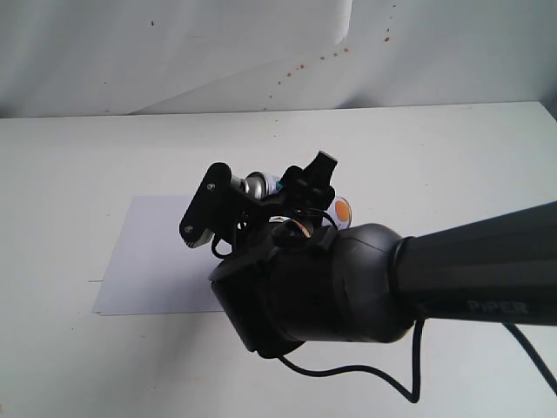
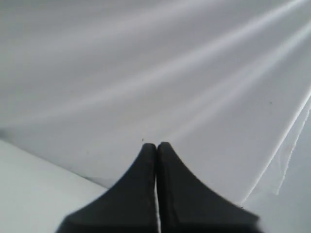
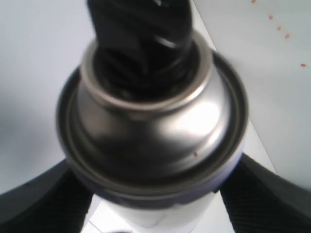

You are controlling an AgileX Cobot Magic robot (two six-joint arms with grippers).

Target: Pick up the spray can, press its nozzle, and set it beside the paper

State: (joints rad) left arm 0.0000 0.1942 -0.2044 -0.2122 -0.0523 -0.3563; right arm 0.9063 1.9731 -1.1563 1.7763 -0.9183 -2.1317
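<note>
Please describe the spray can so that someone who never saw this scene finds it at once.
On the white table, look next to the paper, where the right gripper clamps its jaws. The spray can is held there: the only thing with a silver domed top, a black nozzle and an orange dot.
</note>
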